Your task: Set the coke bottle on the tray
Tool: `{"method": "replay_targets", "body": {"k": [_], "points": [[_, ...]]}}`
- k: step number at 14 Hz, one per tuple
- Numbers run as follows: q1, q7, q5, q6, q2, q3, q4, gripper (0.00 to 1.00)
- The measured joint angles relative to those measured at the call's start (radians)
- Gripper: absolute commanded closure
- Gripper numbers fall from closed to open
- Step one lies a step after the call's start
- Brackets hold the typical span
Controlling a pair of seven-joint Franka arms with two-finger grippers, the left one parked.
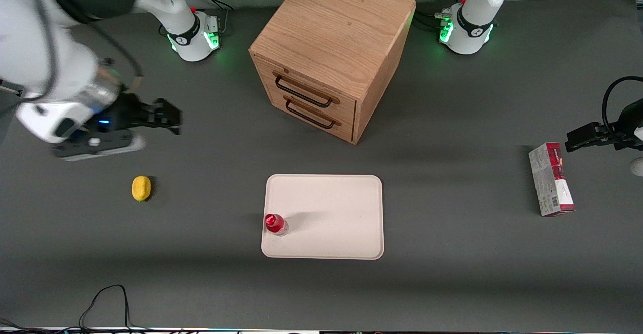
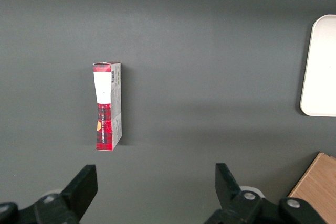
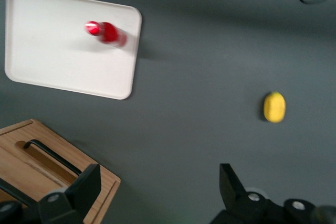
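Note:
The small red coke bottle (image 1: 275, 223) stands upright on the cream tray (image 1: 331, 213), close to the tray's edge on the working arm's side. The right wrist view shows the same bottle (image 3: 106, 32) on the tray (image 3: 58, 56). My gripper (image 1: 171, 118) hangs open and empty well above the table, toward the working arm's end, farther from the front camera than the tray. Its black fingers (image 3: 84, 187) are spread wide with only grey table between them (image 3: 157, 182).
A yellow lump (image 1: 141, 188) lies on the table below my gripper, also in the wrist view (image 3: 274, 107). A wooden drawer cabinet (image 1: 331, 52) stands at the back centre. A red-and-grey carton (image 1: 551, 179) lies toward the parked arm's end.

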Motion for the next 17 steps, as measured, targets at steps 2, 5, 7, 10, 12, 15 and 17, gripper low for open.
{"method": "replay_targets", "body": {"k": [2, 5, 7, 10, 12, 15, 17], "points": [[-0.118, -0.008, -0.001, 0.003, -0.058, 0.061, -0.066, 0.0], [-0.332, -0.075, -0.043, 0.04, -0.147, 0.212, -0.175, 0.0], [-0.409, -0.084, -0.063, 0.062, -0.196, 0.266, -0.239, 0.0], [-0.461, -0.088, -0.086, 0.089, -0.218, 0.291, -0.285, 0.0], [-0.488, -0.109, -0.088, 0.102, -0.217, 0.293, -0.301, 0.0], [-0.522, -0.125, -0.089, 0.114, -0.213, 0.295, -0.309, 0.0], [-0.542, -0.126, -0.089, 0.118, -0.208, 0.312, -0.308, 0.0]]}}
